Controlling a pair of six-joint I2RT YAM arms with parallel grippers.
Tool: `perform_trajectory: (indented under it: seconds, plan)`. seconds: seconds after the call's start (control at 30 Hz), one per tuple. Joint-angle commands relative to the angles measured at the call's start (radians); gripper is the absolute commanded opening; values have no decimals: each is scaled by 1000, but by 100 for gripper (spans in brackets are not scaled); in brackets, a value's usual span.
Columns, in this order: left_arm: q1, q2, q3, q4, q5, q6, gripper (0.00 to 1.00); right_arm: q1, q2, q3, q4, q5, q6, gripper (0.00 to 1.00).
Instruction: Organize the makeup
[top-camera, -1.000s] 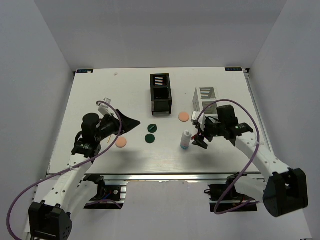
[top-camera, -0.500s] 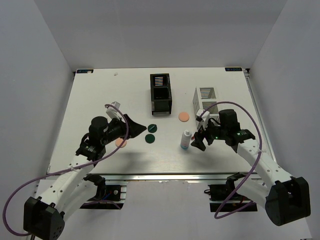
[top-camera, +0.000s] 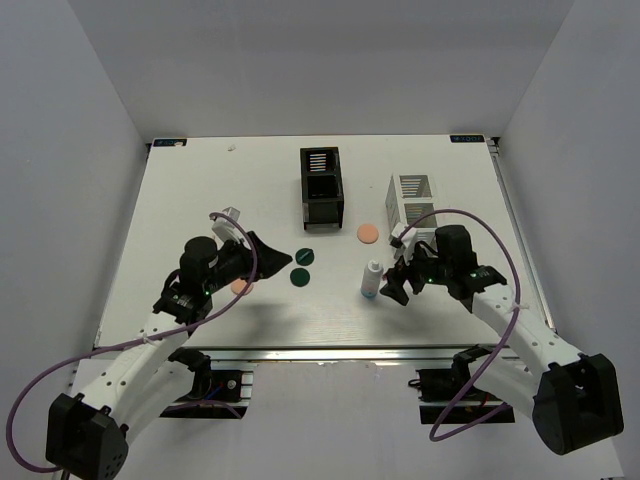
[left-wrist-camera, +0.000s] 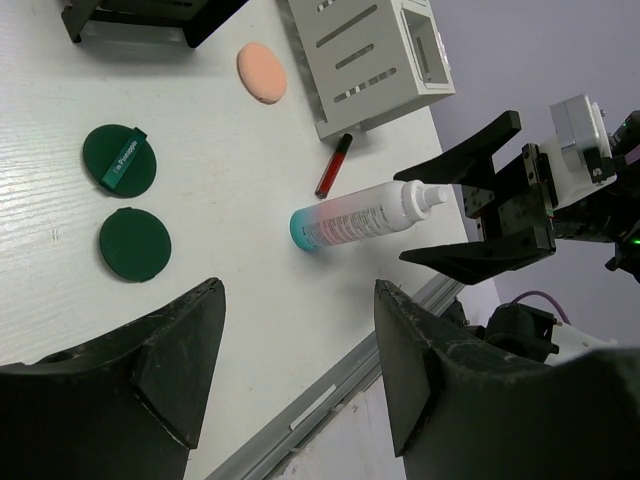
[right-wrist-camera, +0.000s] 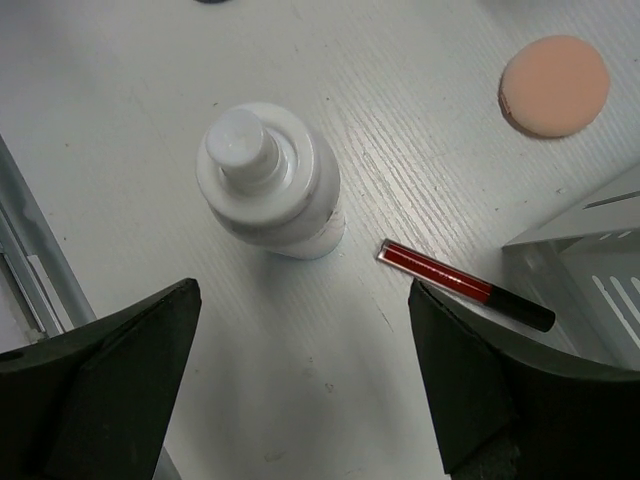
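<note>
The white bottle (top-camera: 372, 279) stands upright right of the table's middle. It also shows in the left wrist view (left-wrist-camera: 360, 217) and the right wrist view (right-wrist-camera: 265, 180). A dark red pencil-like tube (right-wrist-camera: 460, 283) lies between it and the white organizer (top-camera: 412, 197). Two dark green discs (top-camera: 306, 256) (top-camera: 299, 277) lie near the middle. One peach puff (top-camera: 368, 233) lies behind the bottle; another (top-camera: 240, 286) is partly hidden under my left arm. My right gripper (top-camera: 392, 283) (right-wrist-camera: 302, 295) is open and empty, just right of the bottle. My left gripper (top-camera: 275, 255) (left-wrist-camera: 298, 290) is open and empty, left of the discs. No tan sticks show.
The black slotted organizer (top-camera: 320, 187) stands at the back middle, the white one to its right. The table's front rail (top-camera: 330, 352) runs in front of both grippers. A small pale bit (top-camera: 231, 147) lies at the far back left.
My right gripper has stayed close to the white bottle. My left gripper has moved right towards the green discs, now covering part of the near peach puff.
</note>
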Motion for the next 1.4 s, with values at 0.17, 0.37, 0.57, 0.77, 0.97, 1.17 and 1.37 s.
perform_trajectory:
  seconds: [0.17,0.37,0.57,0.77,0.97,1.17,1.37]
  plan:
    - [-28,-24,10,-45,-39,33,70,12,-10,-48,109,19,29,89]
    - [-52,-19,-6,-31,-50,27,70,38,-13,-97,210,29,68,89]
    - [-64,-7,2,-22,-62,24,70,59,35,-105,342,53,115,89]
    - [-66,-14,-6,-26,-67,16,70,81,96,-100,445,71,163,89]
    - [-69,-28,-9,-40,-74,16,70,110,139,-89,480,43,155,85]
    - [-69,-37,-12,-43,-82,10,70,137,191,-62,516,23,151,59]
    - [-69,-45,-12,-49,-85,10,70,150,252,-23,560,19,152,30]
